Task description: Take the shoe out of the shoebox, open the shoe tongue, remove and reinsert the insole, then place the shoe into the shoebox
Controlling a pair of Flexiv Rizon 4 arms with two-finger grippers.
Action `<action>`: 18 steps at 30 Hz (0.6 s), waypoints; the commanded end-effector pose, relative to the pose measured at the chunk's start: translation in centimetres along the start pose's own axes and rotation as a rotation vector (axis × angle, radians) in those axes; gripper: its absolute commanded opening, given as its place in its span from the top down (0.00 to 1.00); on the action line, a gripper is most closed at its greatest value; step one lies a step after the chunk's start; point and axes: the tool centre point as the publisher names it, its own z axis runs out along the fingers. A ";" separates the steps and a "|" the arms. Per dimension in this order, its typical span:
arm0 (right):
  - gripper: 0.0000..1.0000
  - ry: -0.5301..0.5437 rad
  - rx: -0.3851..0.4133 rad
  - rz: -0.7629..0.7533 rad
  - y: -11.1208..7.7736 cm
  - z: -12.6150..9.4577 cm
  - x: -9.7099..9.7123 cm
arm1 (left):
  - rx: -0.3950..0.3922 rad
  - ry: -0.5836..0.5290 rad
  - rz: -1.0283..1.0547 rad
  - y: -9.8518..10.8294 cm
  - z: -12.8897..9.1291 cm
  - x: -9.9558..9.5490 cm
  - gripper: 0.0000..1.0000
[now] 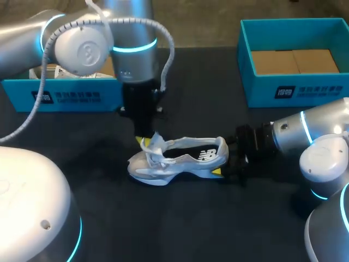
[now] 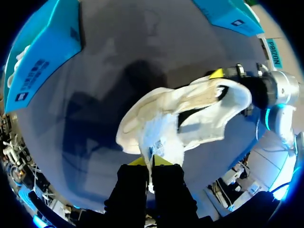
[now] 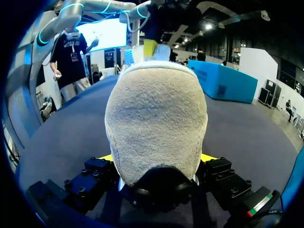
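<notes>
With the right hand clamped on the heel of the sneaker as an anchor, the left hand, pinched on the tongue, should lift it gently toeward.

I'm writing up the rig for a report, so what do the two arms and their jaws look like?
Both the left arm and the right arm are rounded silver-white tubes with glowing cyan rings at the joints. A ribbed grey cable loops outside the left one. Each ends in black hardware; the jaws have yellow tips.
</notes>
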 end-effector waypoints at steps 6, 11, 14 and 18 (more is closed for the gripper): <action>1.00 -0.001 0.003 0.001 0.0 0.2 -0.1 | 0.014 -0.051 -0.079 0.3 4.6 -2.2 1.00; 1.00 -0.001 0.003 0.001 0.0 0.2 -0.1 | 0.016 -0.082 -0.117 0.1 6.2 -3.0 1.00; 1.00 -0.001 0.003 0.001 0.0 0.2 -0.1 | 0.006 -0.083 -0.125 0.0 7.0 -3.3 1.00; 1.00 -0.001 0.003 0.001 0.0 0.2 -0.1 | 0.007 -0.066 -0.124 0.1 7.1 -3.2 0.30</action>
